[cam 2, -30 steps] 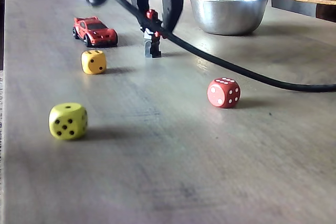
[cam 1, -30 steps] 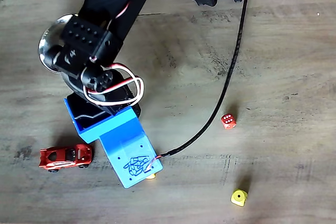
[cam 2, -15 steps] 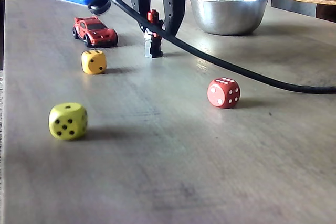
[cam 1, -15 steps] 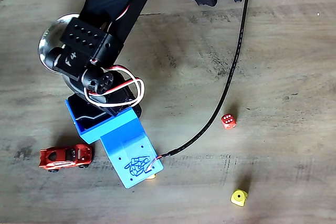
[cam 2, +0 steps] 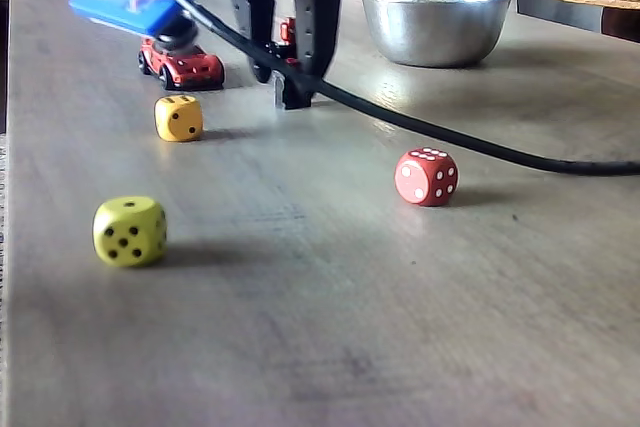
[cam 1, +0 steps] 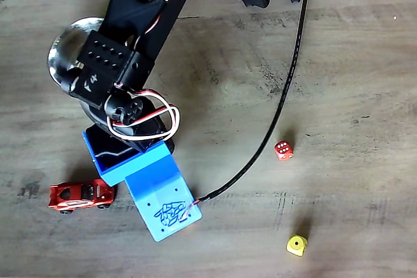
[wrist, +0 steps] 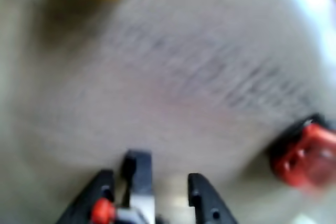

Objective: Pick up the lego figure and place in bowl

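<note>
While hand (wrist: pixel 152 192) open, lego figure (wrist: pixel 137 192) btwn fingers, upright.

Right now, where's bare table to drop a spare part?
Free: the right stretch past the black cable, above the red die. Crowded: around the gripper, with the lego figure, red car and bowl.

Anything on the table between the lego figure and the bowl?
No. In the low fixed view, bare table lies between the lego figure and the bowl.
</note>
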### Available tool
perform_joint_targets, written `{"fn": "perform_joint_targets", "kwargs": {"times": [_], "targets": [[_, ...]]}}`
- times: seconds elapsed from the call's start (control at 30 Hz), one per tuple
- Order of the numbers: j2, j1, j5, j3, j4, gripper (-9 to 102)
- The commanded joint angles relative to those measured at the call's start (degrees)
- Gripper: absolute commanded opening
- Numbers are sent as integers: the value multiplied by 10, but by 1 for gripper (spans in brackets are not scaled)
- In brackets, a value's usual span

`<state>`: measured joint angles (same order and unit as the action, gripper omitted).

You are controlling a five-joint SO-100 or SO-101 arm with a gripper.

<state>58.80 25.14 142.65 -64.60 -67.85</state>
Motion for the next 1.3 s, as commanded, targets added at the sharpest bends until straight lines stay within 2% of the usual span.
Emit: {"fn": "perform_joint_targets", "kwargs": {"times": [0.0, 1.27], "targets": [[4, 4, 0, 31, 11, 16], [33, 8, -8, 19, -2, 16]]}}
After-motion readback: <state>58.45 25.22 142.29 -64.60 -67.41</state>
